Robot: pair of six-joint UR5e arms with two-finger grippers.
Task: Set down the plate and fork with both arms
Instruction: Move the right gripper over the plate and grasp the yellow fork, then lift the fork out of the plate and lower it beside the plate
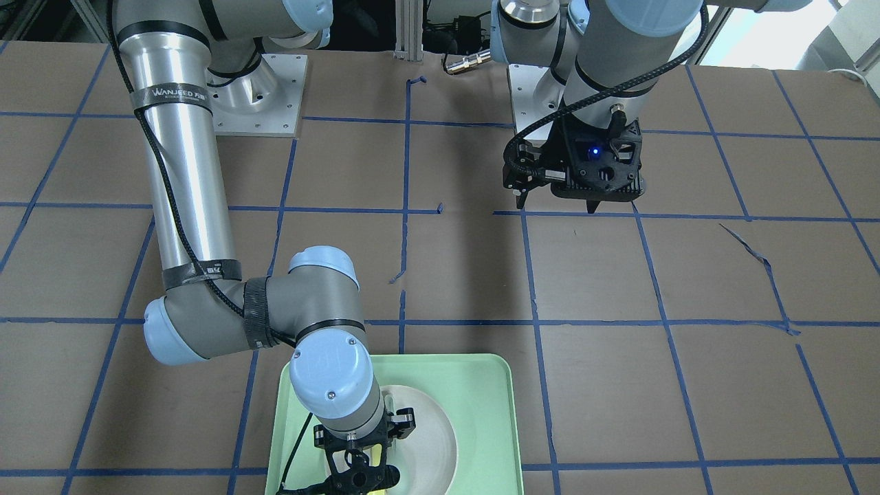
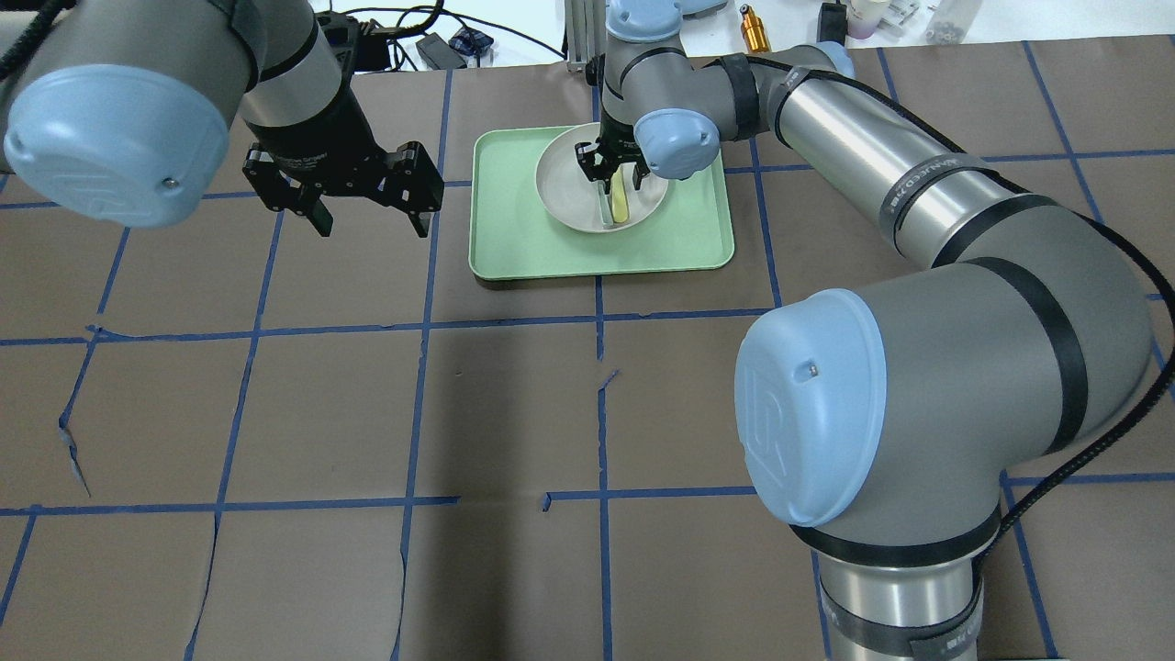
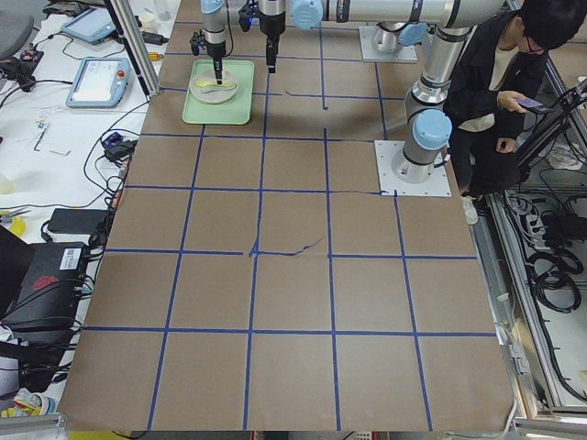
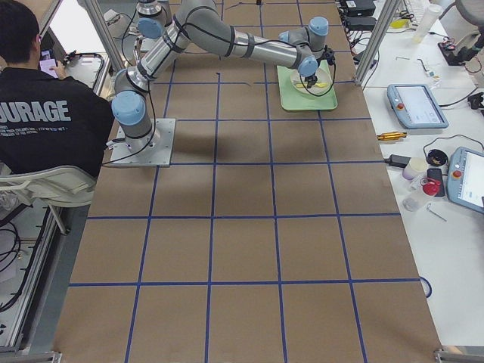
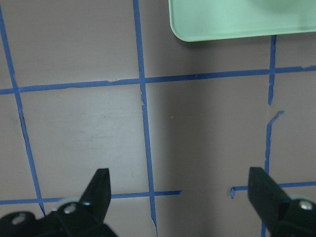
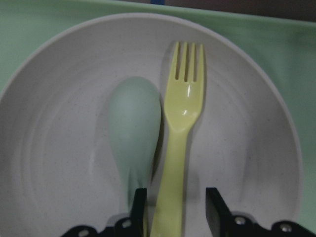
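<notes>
The off-white plate [image 2: 565, 188] sits in the mint-green tray [image 2: 514, 248] at the far middle of the table. The yellow fork [image 6: 183, 113] lies flat in the plate [image 6: 59, 123] beside a pale grey-green spoon [image 6: 134, 123]. My right gripper [image 6: 175, 197] is low over the plate, half open and closing, with its fingers on either side of the fork's handle and not pressing on it. It also shows in the overhead view [image 2: 610, 174]. My left gripper [image 2: 367, 220] hangs open and empty above bare table, left of the tray; its wrist view shows its fingers [image 5: 101, 185] wide apart.
The tray's corner [image 5: 222, 19] shows at the top of the left wrist view. Brown table with blue tape grid. Arm base plates [image 1: 258, 96] stand at the robot's side. A seated operator [image 3: 500, 73] and side benches with pendants [image 4: 416, 106] flank the table.
</notes>
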